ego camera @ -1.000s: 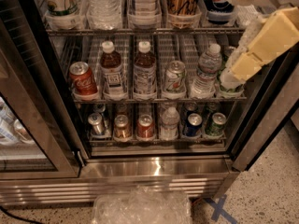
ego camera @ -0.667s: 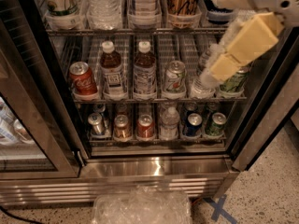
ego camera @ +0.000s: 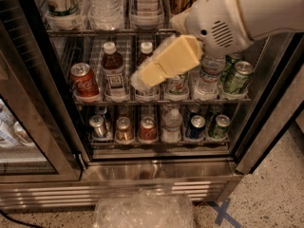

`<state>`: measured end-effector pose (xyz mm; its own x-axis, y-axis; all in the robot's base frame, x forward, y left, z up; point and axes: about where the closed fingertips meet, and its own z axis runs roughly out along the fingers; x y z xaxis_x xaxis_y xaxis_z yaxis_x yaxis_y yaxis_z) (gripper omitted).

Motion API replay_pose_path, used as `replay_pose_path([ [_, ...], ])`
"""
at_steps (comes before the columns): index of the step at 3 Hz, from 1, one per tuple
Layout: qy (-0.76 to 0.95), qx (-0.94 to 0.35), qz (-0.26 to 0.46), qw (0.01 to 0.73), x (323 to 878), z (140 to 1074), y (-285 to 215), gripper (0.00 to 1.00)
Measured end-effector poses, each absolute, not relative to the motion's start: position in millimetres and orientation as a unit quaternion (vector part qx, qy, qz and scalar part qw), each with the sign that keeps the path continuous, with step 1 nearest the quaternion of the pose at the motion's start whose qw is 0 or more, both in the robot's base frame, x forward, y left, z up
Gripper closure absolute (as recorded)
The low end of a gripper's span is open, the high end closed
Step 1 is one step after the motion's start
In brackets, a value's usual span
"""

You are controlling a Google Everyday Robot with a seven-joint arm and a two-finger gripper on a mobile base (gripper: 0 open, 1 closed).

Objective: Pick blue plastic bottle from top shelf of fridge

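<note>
Hand, wide open, hangs in front of the brown drink bottle in the fridge.

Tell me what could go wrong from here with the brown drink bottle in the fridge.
The pale yellow gripper covers most of the white-capped plastic bottle of brown drink, so the camera cannot check alignment. A near-identical bottle stands right beside it, so the wrong one might get taken or knocked. The pale can on its other side is close too.
</note>
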<state>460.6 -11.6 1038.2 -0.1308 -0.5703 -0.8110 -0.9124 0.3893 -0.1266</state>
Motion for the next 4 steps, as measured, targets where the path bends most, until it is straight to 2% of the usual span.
replay_pose_path([
  [1,0.728,-0.463,0.213,0.46,474.5,1043.7,12.9,0.0],
  [2,0.728,-0.463,0.213,0.46,474.5,1043.7,12.9,0.0],
  [3,0.717,-0.462,0.233,0.466,479.0,1034.8,37.2,0.0],
  [4,0.72,-0.45,0.234,0.474,480.1,1020.7,82.2,0.0],
])
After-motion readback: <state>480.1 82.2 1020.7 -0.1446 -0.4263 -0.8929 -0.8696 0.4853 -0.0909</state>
